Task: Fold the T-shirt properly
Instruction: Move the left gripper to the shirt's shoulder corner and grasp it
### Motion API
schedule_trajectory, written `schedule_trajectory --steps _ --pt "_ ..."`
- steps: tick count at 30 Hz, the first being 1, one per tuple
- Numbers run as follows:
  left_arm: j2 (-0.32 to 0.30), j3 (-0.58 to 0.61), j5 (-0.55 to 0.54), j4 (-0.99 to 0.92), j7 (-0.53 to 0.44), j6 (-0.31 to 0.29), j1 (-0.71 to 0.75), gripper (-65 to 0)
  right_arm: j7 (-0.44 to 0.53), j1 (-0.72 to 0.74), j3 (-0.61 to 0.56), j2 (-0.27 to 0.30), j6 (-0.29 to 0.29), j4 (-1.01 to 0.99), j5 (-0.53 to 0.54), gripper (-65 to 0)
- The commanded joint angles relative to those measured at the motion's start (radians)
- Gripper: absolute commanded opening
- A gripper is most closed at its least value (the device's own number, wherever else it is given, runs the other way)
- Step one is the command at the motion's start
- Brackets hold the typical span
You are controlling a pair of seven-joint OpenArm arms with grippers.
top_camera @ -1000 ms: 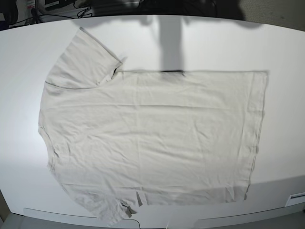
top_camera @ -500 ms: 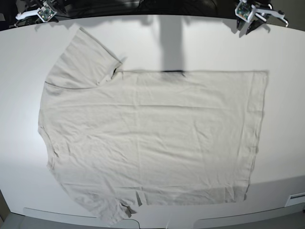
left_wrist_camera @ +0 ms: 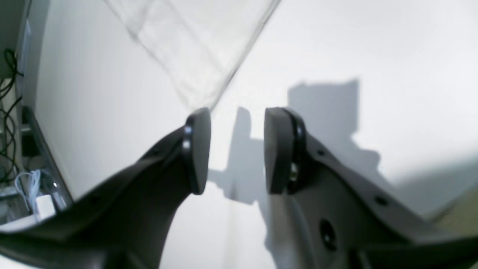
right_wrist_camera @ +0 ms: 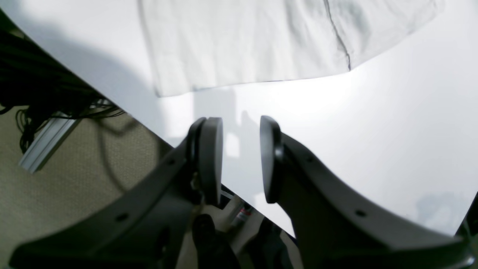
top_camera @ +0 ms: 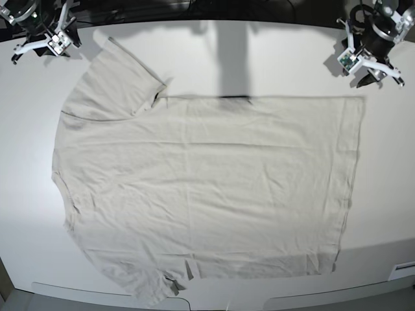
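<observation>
The pale beige T-shirt [top_camera: 207, 188] lies flat on the white table [top_camera: 285, 58], with its collar end at the left and its hem at the right. One sleeve [top_camera: 117, 81] points to the back left. My left gripper [top_camera: 366, 67] is open and empty above the table, just behind the shirt's back right hem corner [left_wrist_camera: 194, 48]. My right gripper [top_camera: 40, 45] is open and empty at the back left corner, left of the sleeve [right_wrist_camera: 242, 41]. In each wrist view the pads [left_wrist_camera: 198, 149] [right_wrist_camera: 211, 160] stand apart with only table between them.
The table's back edge runs right under my right gripper, with carpet [right_wrist_camera: 74, 157] and cables [right_wrist_camera: 48, 97] beyond it. More cables [left_wrist_camera: 11, 112] hang off the table's side by my left gripper. A small white label [top_camera: 402, 269] sits at the front right edge.
Both grippers have come into the base view from the back and moved toward the shirt's back corners. The shirt has not moved.
</observation>
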Motion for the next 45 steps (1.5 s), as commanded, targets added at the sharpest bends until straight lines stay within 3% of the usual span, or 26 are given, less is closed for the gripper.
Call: schedule_trajectory --steps 1,4,9,21,24,28,32,36,41,45 --pt "-0.029 0.008 -0.002 -0.011 -0.016 0.011 -0.016 -41.8 0.010 -0.011 0.007 0.009 -0.006 0.013 0.002 -47.2" --pt "-0.087 0.073 -0.002 -0.080 -0.020 0.008 -0.069 -41.8 -0.008 -0.011 0.007 0.008 -0.025 0.013 0.012 -47.2" --pt "-0.136 0.185 0.029 -0.143 -0.031 0.008 -0.143 -41.8 -0.084 -0.011 0.007 0.009 -0.111 0.013 0.058 -47.2" --pt "-0.168 0.243 0.042 -0.314 -0.027 0.008 -0.289 -42.1 -0.138 -0.011 0.007 0.009 -0.119 0.013 0.061 -47.3" --pt "-0.180 0.243 0.042 -0.320 -0.027 -0.009 -0.286 -47.4 -0.137 -0.011 0.007 0.009 -0.118 0.013 0.061 -47.3" --pt "-0.179 0.243 0.042 -0.320 -0.038 -0.048 -0.286 -65.0 -0.109 -0.011 0.007 0.009 -0.118 0.013 0.057 -47.3" --pt "-0.179 0.243 0.043 -0.320 -0.039 -0.121 -0.286 -65.0 -0.087 -0.011 0.007 0.010 -0.118 0.013 0.052 -47.3" --pt "-0.176 0.243 0.042 -0.320 -0.038 -0.126 -0.286 -65.0 -0.049 -0.011 0.007 0.010 -0.105 0.013 -0.040 -46.8" --pt "-0.138 0.243 0.042 -0.320 -0.037 -0.126 -0.286 -65.0 -0.043 -0.011 0.007 0.050 -0.057 0.013 -0.160 -28.3" --pt "-0.089 0.243 0.042 -0.320 -0.026 -0.126 -0.286 -65.0 -0.043 -0.011 0.007 0.119 -0.058 0.013 -0.166 -24.7"
